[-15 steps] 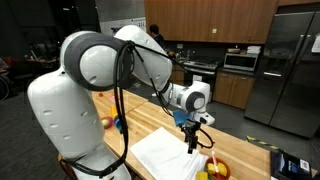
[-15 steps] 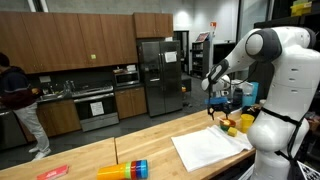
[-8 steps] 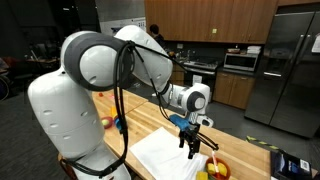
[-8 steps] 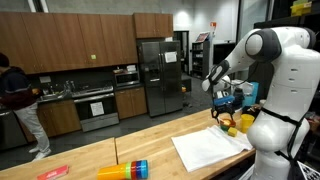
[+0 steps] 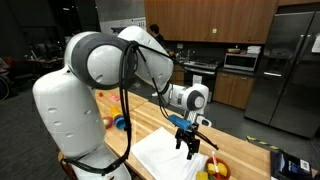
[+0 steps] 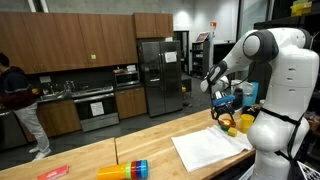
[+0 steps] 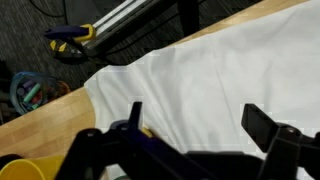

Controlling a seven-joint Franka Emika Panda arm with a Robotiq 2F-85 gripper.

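Wood desk (image 6: 140, 140): stack of coloured cups (image 6: 128, 169) lying on its side near the front edge, flat red item (image 6: 50, 172) well apart at the corner; in an exterior view, yellow and red pieces (image 5: 216, 168) sit grouped at one end, with a dark box (image 5: 290, 165) further along. Background kitchen: steel fridge (image 6: 155, 75), microwave (image 6: 125, 74) beside oven (image 6: 96, 106), brown cabinets (image 6: 70, 42), person (image 6: 15, 100) standing near the oven. Wrist view: yellow cup (image 7: 25, 170) by the desk edge, blue-yellow clamp (image 7: 70, 36) on the dark floor past it.
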